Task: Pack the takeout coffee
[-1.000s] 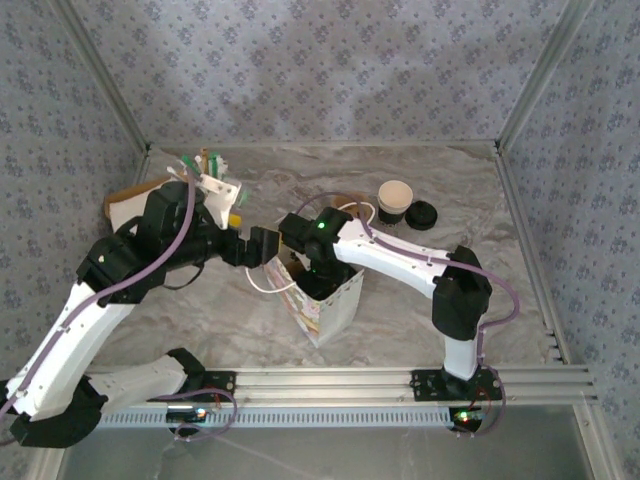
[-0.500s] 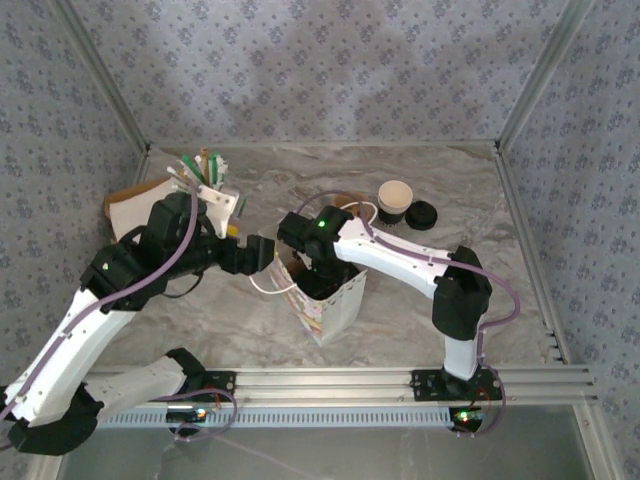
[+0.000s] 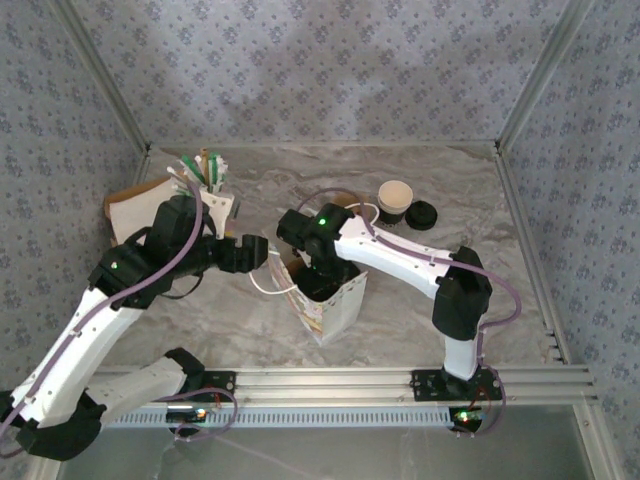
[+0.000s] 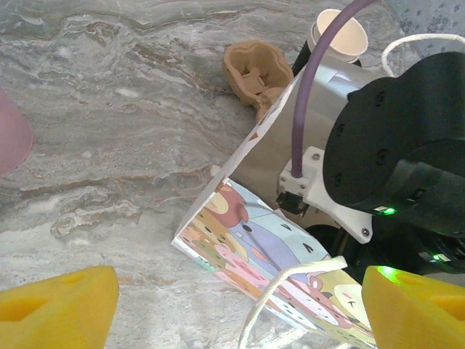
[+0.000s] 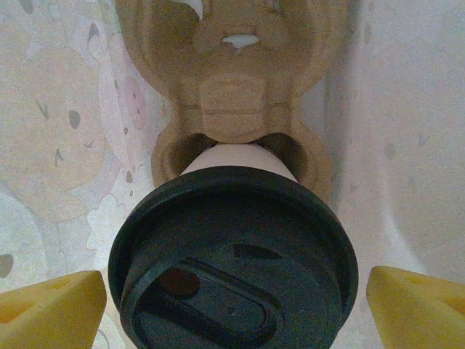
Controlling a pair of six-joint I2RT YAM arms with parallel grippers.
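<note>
Takeout coffee (image 5: 232, 254) stood upright in the pulp carrier (image 5: 232, 94) inside the bag (image 5: 407, 145), directly beneath the right pincer (image 5: 236, 309), whose jaws gaped wide either side of its lid, holding nothing.

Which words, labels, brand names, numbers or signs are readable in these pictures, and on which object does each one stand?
No text can be read anywhere in these pictures.
white bag: printed cartoon figures only, no words or numbers.
takeout coffee: its black lid has moulded shapes, but no letters can be made out.
cup carrier: plain pulp, no marking.
</note>
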